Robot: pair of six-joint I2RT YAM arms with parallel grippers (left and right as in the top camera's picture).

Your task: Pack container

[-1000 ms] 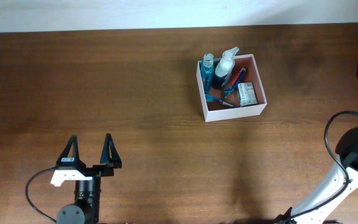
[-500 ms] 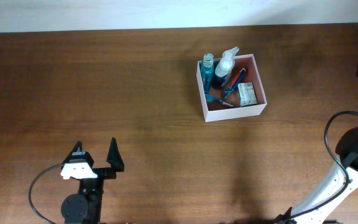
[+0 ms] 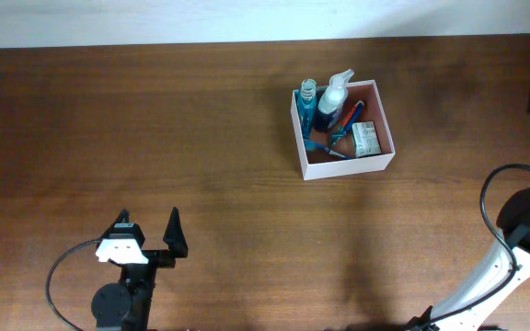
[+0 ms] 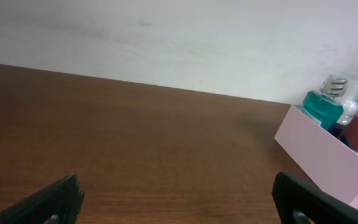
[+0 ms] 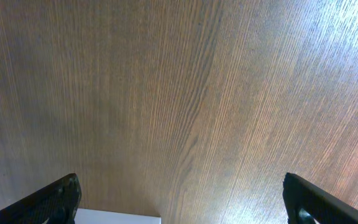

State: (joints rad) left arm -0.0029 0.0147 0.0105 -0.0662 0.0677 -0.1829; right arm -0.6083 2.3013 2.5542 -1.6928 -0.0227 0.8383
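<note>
Dark brown wood-grain table (image 3: pixel 155 119) fills the overhead shot, with a strip of pale wall (image 3: pixel 247 18) running along the top edge.

Upper right of centre sits the container (image 3: pixel 350 168), a square, shallow box with thin white walls and a reddish-brown inside, turned a little off square to the table edge. It has things in it. A teal bottle with a clear cap (image 3: pixel 307 106) stands in its upper-left corner, and a white spray bottle (image 3: pixel 336 92) is just beside that. A slim red-orange stick (image 3: pixel 351 115) leans across the middle. A small green-and-white packet (image 3: pixel 367 138) lies toward the right wall, and a blue-handled item (image 3: pixel 325 145), too small to identify, lies near the lower left.

Down in the lower left of the frame, the left gripper (image 3: pixel 148 221) is well apart from the box. Its two black fingers are spread wide with nothing between them. In its wrist view the box shows at the right edge, with bare wood ahead.

The right arm (image 3: pixel 527 230) comes in at the lower-right corner, a black cable (image 3: pixel 488 198) looping off it. The right gripper (image 5: pixel 180 193) shows partly at the right edge of the overhead shot, and also in its own wrist view. Its fingers are at the two bottom corners, splayed far apart over plain wood grain and holding nothing.
</note>
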